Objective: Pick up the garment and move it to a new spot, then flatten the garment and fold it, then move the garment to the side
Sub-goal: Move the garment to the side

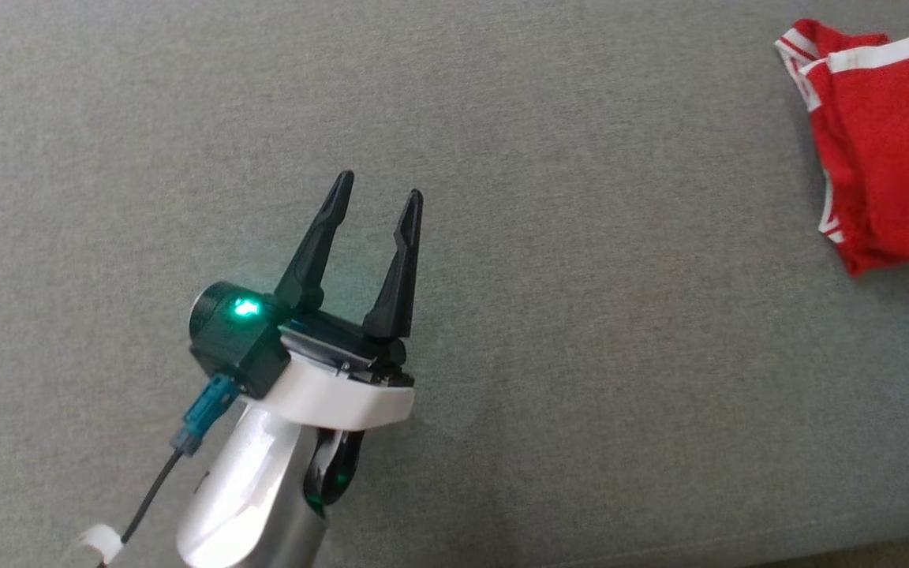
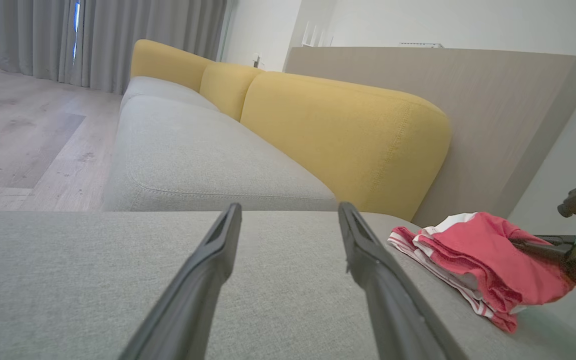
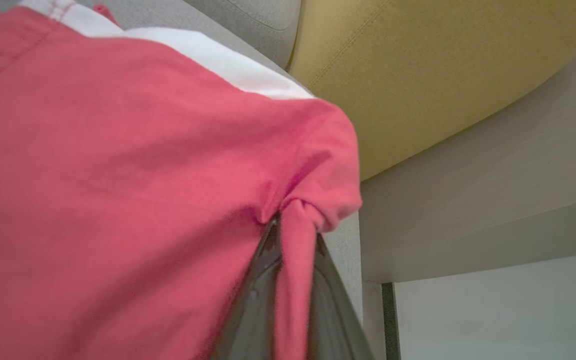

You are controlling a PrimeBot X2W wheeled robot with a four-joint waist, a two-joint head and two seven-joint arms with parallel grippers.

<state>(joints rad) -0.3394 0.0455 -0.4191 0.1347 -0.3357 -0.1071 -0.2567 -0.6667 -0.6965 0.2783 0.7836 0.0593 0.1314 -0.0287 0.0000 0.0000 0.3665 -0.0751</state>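
Because the garment [image 1: 888,150] is soft, light cloth that will sag and bunch, an edge pinch suits it; it lies heaped at the cushion's [image 1: 581,355] right end, where the right gripper [image 3: 295,235] is clamped on a fold. Left gripper [image 1: 379,188] gapes wide, empty.

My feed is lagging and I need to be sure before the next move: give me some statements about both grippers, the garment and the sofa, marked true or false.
1. The left gripper is open and empty over the grey seat cushion. True.
2. The right gripper is open, clear of the red garment. False: it is shut on a fold of it.
3. The red garment lies directly under the left gripper. False: it lies apart from it, at the head view's right edge.
4. The sofa has a yellow backrest. True.
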